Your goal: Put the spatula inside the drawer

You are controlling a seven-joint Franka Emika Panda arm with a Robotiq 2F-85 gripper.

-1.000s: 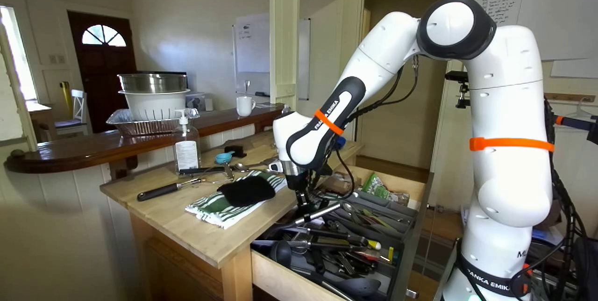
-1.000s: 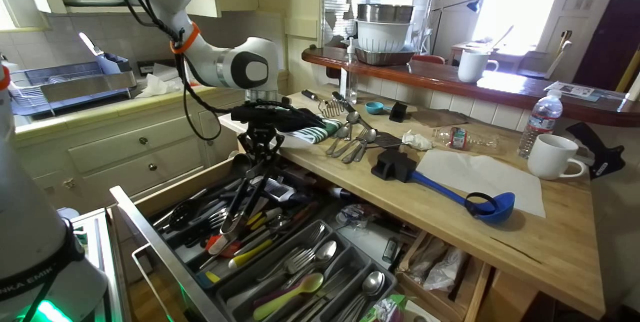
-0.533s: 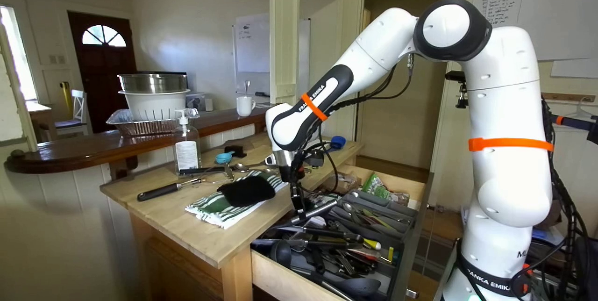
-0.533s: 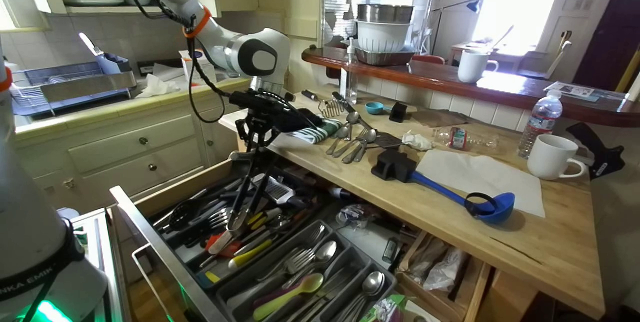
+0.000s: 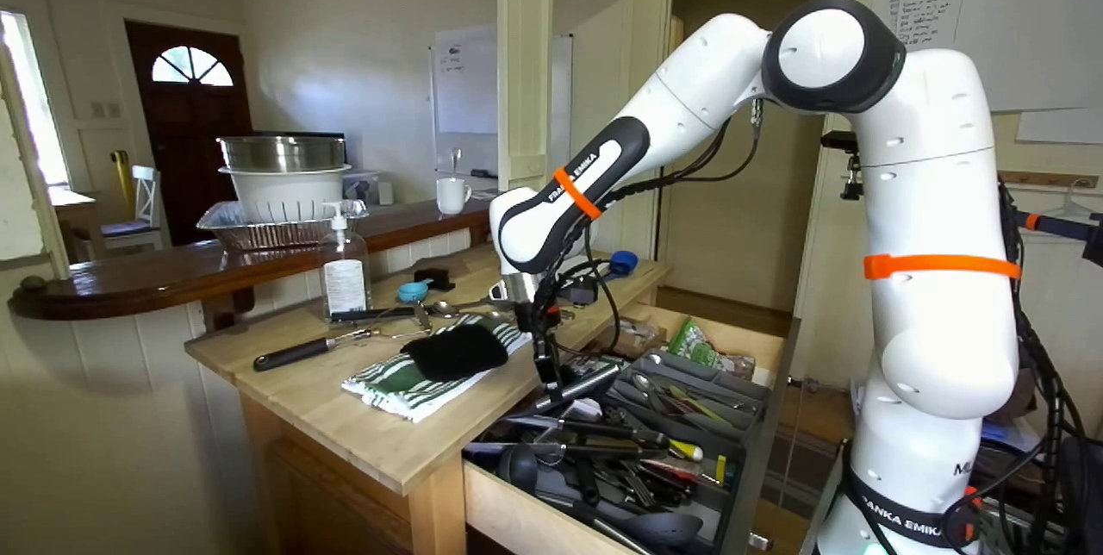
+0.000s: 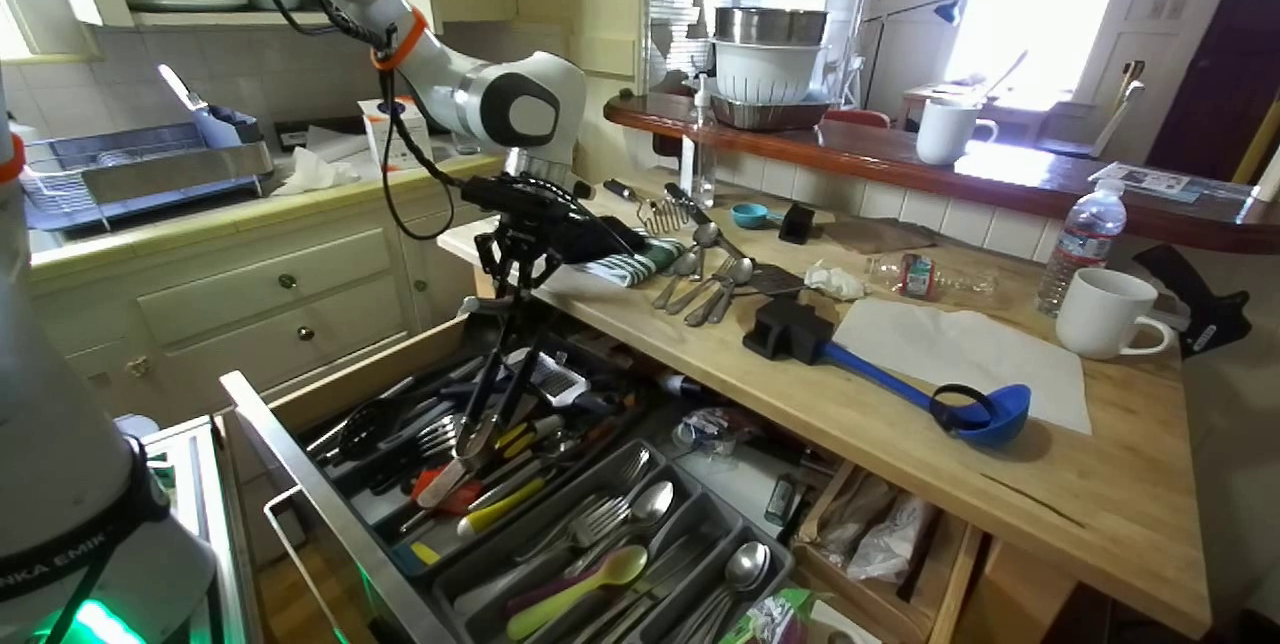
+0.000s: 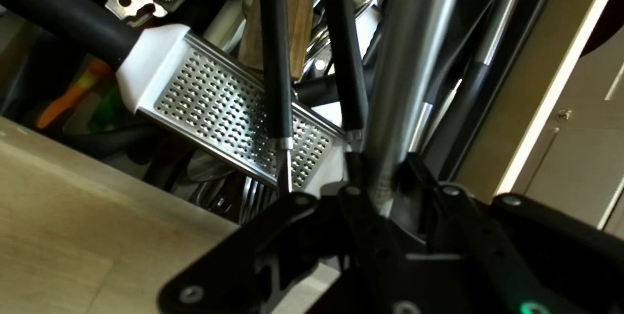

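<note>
The gripper [image 7: 385,163], closed around a silver handle [image 7: 409,60], holds it low over the drawer [image 5: 517,510]. Its head is hidden; whether it's the spatula, I cannot tell. Its long axis rises toward the drawer's front.

Two mugs [image 6: 1105,316], one grater [image 7: 234,109]
</note>
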